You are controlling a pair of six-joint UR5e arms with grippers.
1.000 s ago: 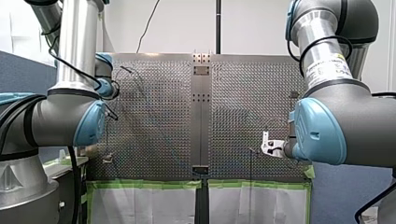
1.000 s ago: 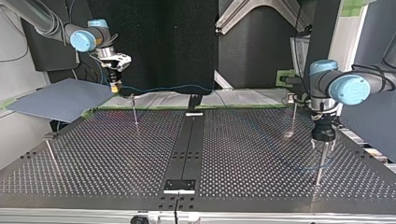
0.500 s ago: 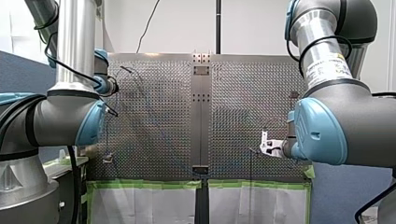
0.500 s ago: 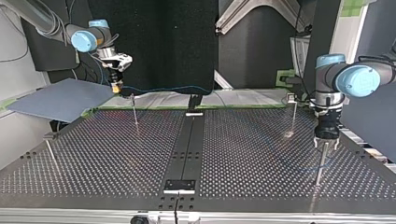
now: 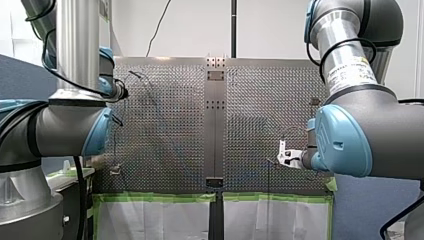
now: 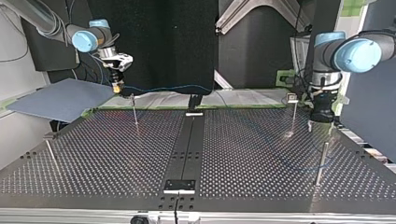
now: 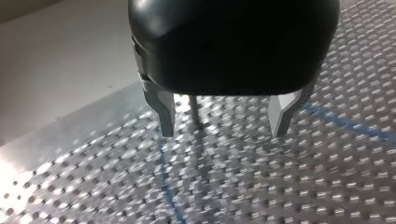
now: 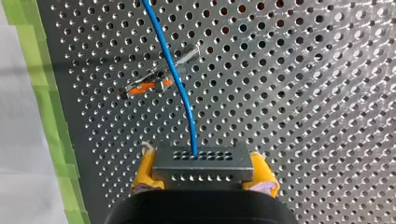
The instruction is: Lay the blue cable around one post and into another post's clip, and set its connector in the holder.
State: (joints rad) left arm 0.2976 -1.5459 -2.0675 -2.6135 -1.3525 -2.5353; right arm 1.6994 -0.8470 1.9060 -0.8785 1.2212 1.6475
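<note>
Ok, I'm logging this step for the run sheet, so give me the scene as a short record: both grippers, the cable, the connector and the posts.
left gripper: open, holding nothing; a post stands ahead of it, in line with the gap between its fingers
right gripper: yellow pads shut on the connector
blue cable: leaves the connector and crosses over a clip post; farther along it lies on the perforated table
connector placement: not yet set down

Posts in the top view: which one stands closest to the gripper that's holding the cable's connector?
The post at the back left of the table, just beside my right gripper. The others stand much farther off, toward the near edge or the view's right.
</note>
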